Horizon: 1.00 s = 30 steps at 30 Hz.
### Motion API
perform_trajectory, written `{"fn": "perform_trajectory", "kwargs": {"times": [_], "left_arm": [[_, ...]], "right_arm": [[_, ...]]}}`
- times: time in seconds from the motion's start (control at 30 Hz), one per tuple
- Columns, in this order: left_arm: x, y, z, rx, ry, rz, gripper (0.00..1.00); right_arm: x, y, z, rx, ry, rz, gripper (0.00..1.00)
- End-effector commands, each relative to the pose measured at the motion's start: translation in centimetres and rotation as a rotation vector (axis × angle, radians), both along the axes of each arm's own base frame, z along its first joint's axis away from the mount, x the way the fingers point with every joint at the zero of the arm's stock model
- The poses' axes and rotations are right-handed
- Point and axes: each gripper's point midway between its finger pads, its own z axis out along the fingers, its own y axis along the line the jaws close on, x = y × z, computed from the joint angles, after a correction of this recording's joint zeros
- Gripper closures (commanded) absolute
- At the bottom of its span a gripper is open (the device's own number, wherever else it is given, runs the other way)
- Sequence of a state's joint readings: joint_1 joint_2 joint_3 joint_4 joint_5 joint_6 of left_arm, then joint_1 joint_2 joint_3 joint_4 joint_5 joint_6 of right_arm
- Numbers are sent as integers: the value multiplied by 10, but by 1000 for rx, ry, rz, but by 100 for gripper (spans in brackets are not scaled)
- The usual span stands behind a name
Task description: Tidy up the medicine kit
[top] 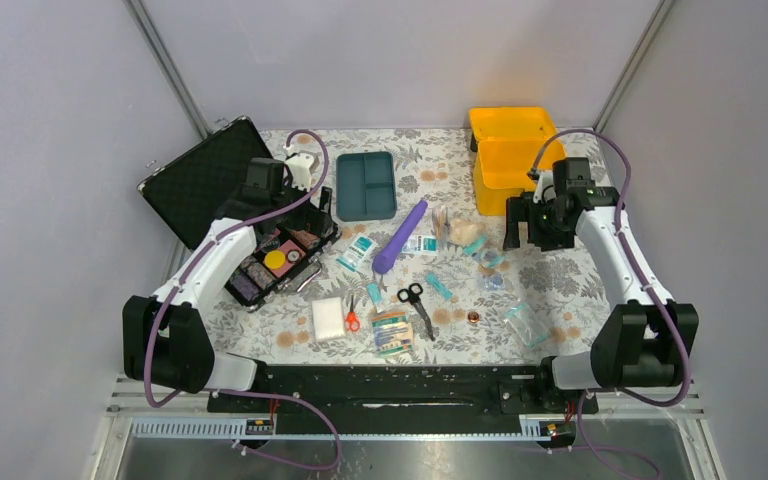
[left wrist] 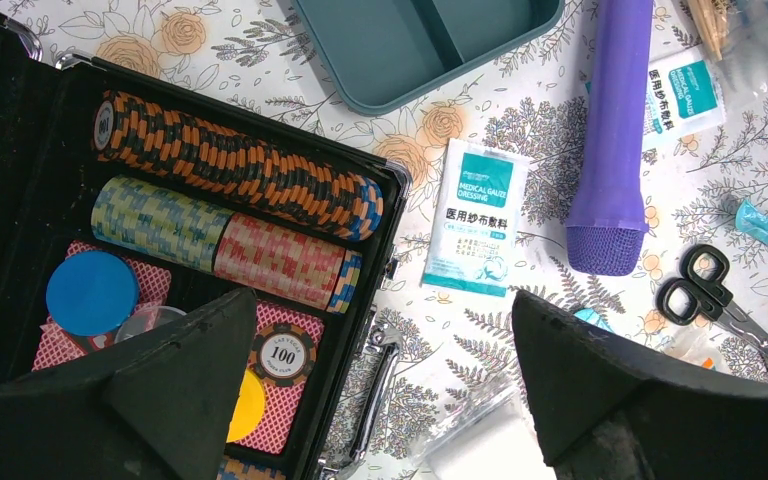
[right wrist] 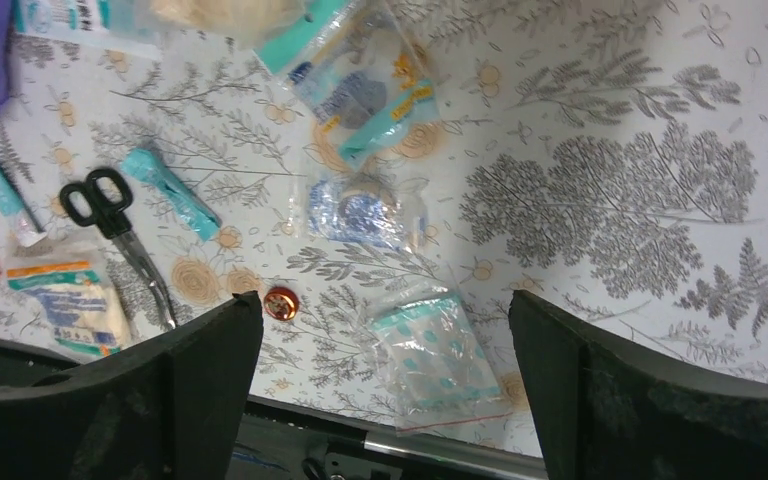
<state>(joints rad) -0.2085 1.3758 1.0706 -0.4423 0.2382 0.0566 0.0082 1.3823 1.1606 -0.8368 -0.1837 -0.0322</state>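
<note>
Left claw (left wrist: 382,305) and right claw (right wrist: 382,300) gape; right arm (top: 610,250) partly hides medicine kit (top: 495,190).

The right pincer (right wrist: 382,320) hangs wide apart over the floral bench (right wrist: 610,200), black scissors (right wrist: 110,222) lying to its left.

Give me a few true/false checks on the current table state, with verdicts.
1. The teal divided tray sits inside the yellow medicine kit. False: the tray lies on the table, left of the open kit.
2. The left end effector and right end effector are both open and empty. True.
3. The black case holds poker chips. True.
4. The black-handled scissors lie in the tray. False: the scissors lie on the table.
</note>
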Motion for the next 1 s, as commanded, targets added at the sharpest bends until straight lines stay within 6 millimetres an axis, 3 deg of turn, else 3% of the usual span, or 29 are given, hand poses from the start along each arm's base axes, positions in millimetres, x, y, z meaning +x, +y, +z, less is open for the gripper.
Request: {"fn": "perform_trajectory", "kwargs": {"times": [0.0,0.1,0.27,0.37,0.6,0.97], "left_arm": [[9,2,7,9,-57,-2,1],[9,2,7,14,-60,-5,1],[12,4,10,28,-75,-5,1],[12,7,11,43,-81,-3,1],[11,11,10,73,-84,-5,1],[19,16,11,119,-93,-7,1]], "right_arm": [[23,29,28,125,-116,238,1],[22,58,41,242,-131,487,0],[47,81,22,36,-157,782,26],[69,90,4,-108,-233,933,28],[98,99,-31,-313,-321,1222,32],[99,98,-86,-385,-229,1395,35]]}}
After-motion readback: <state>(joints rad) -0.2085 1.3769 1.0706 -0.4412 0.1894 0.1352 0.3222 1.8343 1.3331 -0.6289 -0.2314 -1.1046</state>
